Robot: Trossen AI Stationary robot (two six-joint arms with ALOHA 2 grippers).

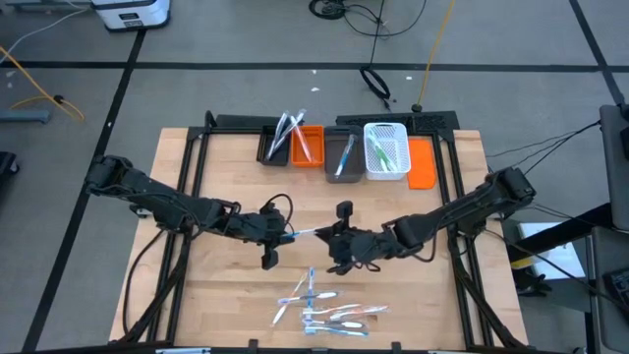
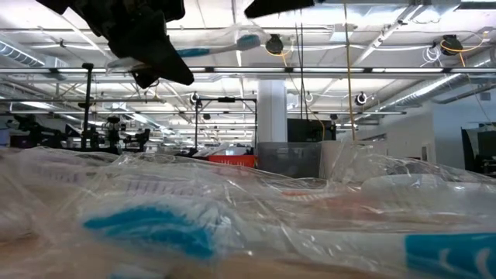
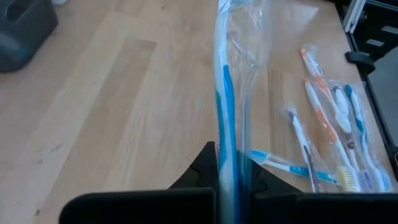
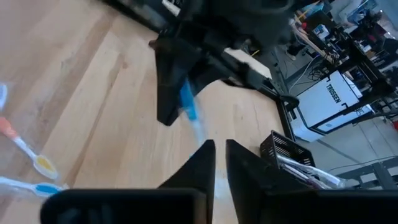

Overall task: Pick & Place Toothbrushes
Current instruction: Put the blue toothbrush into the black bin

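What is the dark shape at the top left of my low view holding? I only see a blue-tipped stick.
Observer: That is the left hand, shut on a blue-and-white toothbrush in a clear wrapper.
Operator: Where is the other arm?
Observer: The right hand faces it over the middle of the table, close to the brush's far end.
Operator: Are any brushes not yet sorted?
Observer: Yes, a cluster of loose toothbrushes lies on the table, on the side opposite the bins.
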